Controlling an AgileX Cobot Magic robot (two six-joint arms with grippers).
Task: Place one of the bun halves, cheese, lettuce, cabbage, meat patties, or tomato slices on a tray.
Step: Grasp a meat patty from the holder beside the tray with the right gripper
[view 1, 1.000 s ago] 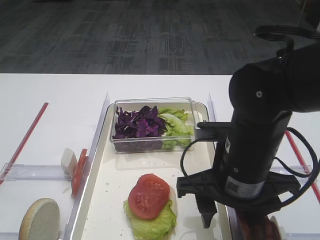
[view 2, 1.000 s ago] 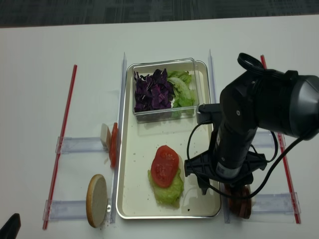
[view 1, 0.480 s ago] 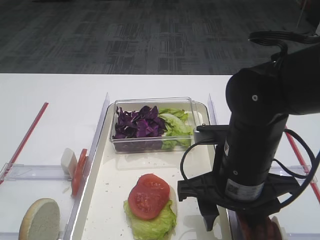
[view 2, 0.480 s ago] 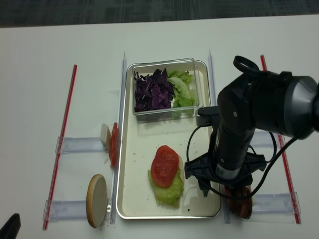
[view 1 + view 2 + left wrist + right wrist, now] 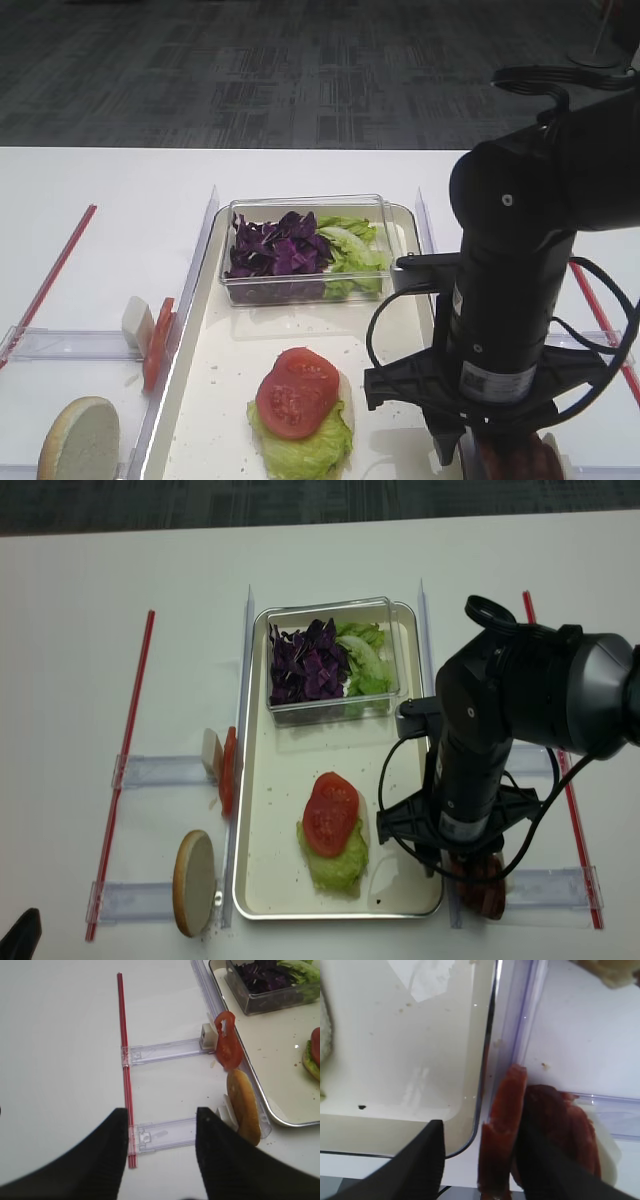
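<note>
Progress looks partial: the tray (image 5: 262, 875) on the counter (image 5: 80, 680) already carries a stack of lettuce (image 5: 335, 860) topped by two of the tomato slices (image 5: 330, 813), with a pale bun edge showing beneath, and a clear box (image 5: 330, 705) of cabbage (image 5: 305, 660) and more green leaves sits at its far end. What seems left for this step is a patty. The meat patties (image 5: 540, 1135) stand on edge in a clear holder just outside the tray's right rim, near its front corner, so their flat faces are upright and their thin edges point up; the row runs crosswise away from the tray.

The right claw (image 5: 480, 1160) is down over that row in the wrist view, its dark fingers (image 5: 417, 1165) straddling the first patty (image 5: 502, 1130), which stands a little apart from the rest. The jaws are partly spread and narrowing room remains on the tray side, so I cannot tell whether they have a firm pinch yet; nothing is lifted.

The left claw (image 5: 159, 1160) hangs spread and empty over the counter, well left of the tray, beside an upright bun half (image 5: 243, 1107) and a spare tomato slice (image 5: 226, 1047) in their racks.
</note>
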